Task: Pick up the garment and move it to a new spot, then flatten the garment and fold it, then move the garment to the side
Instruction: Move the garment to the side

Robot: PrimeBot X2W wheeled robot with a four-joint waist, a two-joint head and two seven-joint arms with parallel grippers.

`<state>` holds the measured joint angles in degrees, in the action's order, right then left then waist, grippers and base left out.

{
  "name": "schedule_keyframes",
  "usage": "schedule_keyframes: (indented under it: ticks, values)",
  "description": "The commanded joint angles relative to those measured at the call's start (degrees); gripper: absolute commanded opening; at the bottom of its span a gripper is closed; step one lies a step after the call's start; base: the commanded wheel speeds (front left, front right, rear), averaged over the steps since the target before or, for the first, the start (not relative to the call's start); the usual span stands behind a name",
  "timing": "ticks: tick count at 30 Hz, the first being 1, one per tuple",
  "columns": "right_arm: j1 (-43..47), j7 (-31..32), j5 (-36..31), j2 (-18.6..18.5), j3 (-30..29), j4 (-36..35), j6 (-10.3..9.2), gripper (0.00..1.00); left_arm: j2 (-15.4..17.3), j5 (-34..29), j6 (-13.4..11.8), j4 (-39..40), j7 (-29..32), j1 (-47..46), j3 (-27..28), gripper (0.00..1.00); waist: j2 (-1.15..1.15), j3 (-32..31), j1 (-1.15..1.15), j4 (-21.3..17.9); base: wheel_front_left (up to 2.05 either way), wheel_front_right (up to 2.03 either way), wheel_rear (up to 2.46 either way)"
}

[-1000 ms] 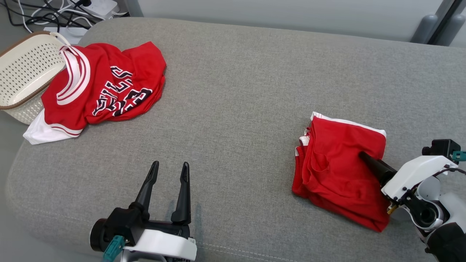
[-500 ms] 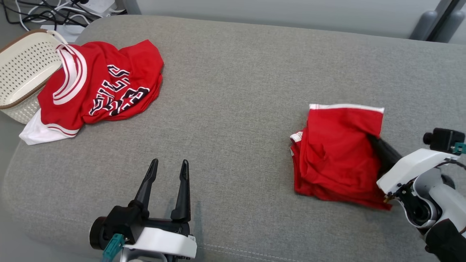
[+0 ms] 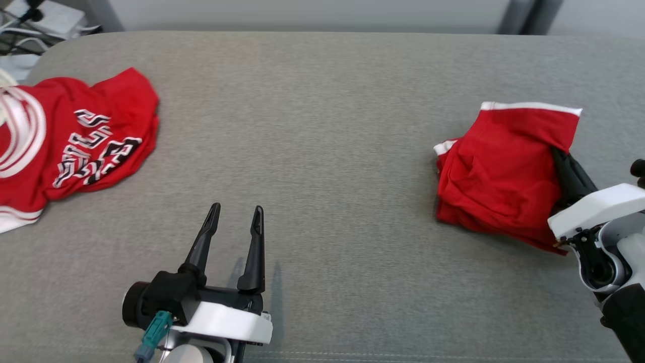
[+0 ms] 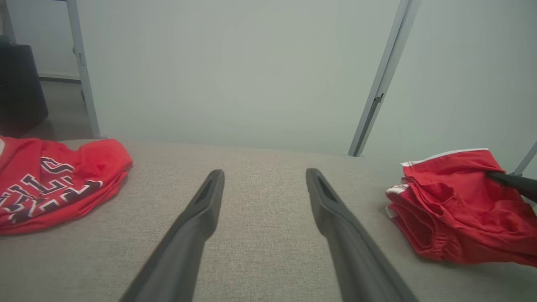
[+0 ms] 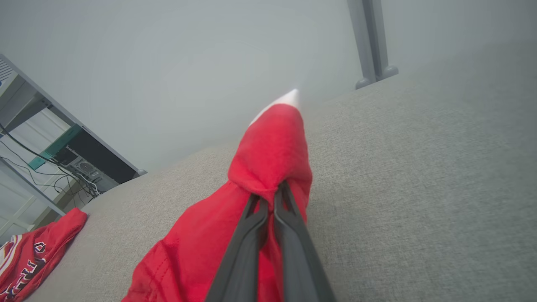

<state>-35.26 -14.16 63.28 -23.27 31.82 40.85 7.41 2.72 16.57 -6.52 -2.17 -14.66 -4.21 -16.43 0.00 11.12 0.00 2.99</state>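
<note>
Two dark fingers of the right gripper [image 5: 269,193] are clenched on a fold of the red garment [image 3: 499,171], the cloth bunched into a small hood over their tips in the right wrist view. The pinch sits at the bundle's right edge, just under its white band [image 3: 529,106], and that corner is raised while the rest sags away to the robot's left and lies on the grey cushion [image 3: 322,126]. From the jaws, then, nearly all of the fabric lies leftward and slightly toward the robot. The bundle looks compact and layered, so I judge the folding done and the last step, carrying it aside, to be in hand. Its long axis seems to run from the banded far edge to the near hem, roughly across the line of the fingers, though the shape is close to square and I cannot be sure. Any further travel to the right would drag the trailing layers across the cushion, which could pull the folds open unless the whole bundle is lifted. The left gripper [image 3: 238,207] hovers low over the cushion with its jaws spread and nothing between them, well apart from the garment, so the right arm is plainly the nearer. A second red jersey [image 3: 75,136], lettered in black and white, lies crumpled at the far left.
</note>
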Motion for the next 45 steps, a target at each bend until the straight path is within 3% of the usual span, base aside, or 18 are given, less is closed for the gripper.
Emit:
schedule_keyframes:
  ticks: [1,11,17,24,30,35,45]
  values:
    - [1.02,-0.82,-1.92,0.14,-2.04,-1.64,0.08,0.00,0.16,-0.83,0.62,1.25,-0.34,-2.77,2.01,1.00,0.00,0.77,0.00,-3.44,0.00,0.00,0.00]
    - [6.41,-0.83,-8.74,4.95,-14.26,-2.43,0.08,0.00,0.16,-3.62,3.20,-1.28,-0.34,-4.87,2.24,1.00,0.00,1.67,0.00,-14.88,0.00,0.00,0.00]
    - [9.20,-0.84,-9.96,7.64,-17.42,-2.88,0.08,0.00,0.16,-5.31,4.55,-3.10,-0.34,-6.04,2.19,1.00,0.00,2.35,0.00,-21.61,0.00,0.00,0.00]
    - [10.96,-0.84,-9.94,9.19,-19.26,-3.11,0.08,0.00,0.16,-6.44,5.15,-4.37,-0.34,-5.97,2.28,1.00,0.00,2.82,0.00,-26.04,0.00,0.00,0.00]
    - [11.55,-0.84,-9.11,9.95,-20.37,-3.48,0.08,0.00,0.16,-6.74,5.40,-4.96,-0.34,-6.20,2.18,1.00,0.00,3.01,0.00,-27.20,0.00,0.00,0.00]
    - [10.73,-0.84,1.32,12.05,-24.12,-7.63,0.08,0.00,0.16,-6.83,5.58,-4.86,-0.34,-6.68,1.49,1.00,0.00,3.79,0.00,-26.60,0.00,0.00,0.00]
    - [-1.55,-0.84,10.96,8.75,-28.76,-16.11,0.08,0.00,0.16,-1.79,8.23,-0.27,-0.34,-8.31,0.44,1.00,0.00,9.42,0.00,-22.46,0.00,0.00,0.00]
